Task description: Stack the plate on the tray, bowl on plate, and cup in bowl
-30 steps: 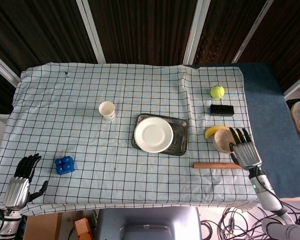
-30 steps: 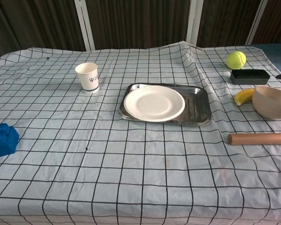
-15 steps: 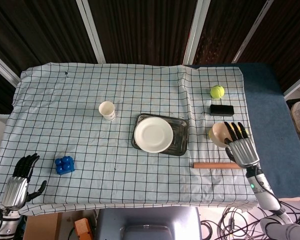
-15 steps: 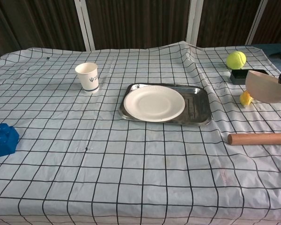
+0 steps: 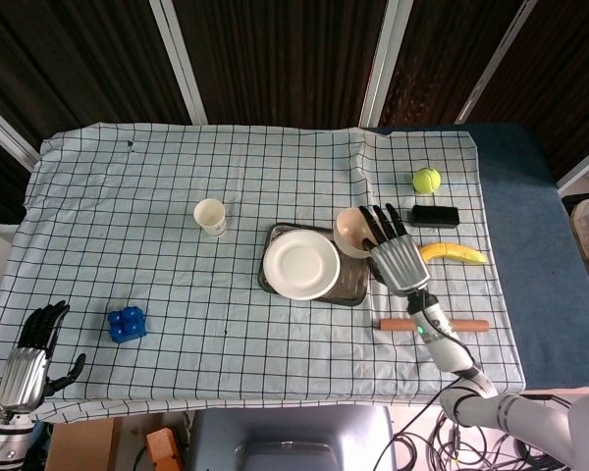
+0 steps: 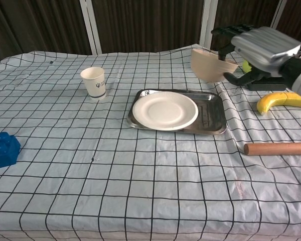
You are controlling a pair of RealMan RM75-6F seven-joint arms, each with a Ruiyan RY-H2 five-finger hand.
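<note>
The right hand (image 6: 258, 50) grips the tilted bowl (image 6: 208, 64) above the tray (image 6: 213, 118); level it, then centre over the plate (image 6: 165, 111).

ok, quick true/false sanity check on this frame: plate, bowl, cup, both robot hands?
1. The plate lies on the tray. True.
2. The bowl sits on the plate. False: the right robot hand holds it in the air, tilted, over the tray's far right corner.
3. The cup is inside the bowl. False: it stands upright on the cloth, left of the tray.
4. The left robot hand holds the blue block. False: it holds nothing; the block lies apart from it on the cloth.
5. The banana lies on the table, right of the right robot hand. True.
</note>
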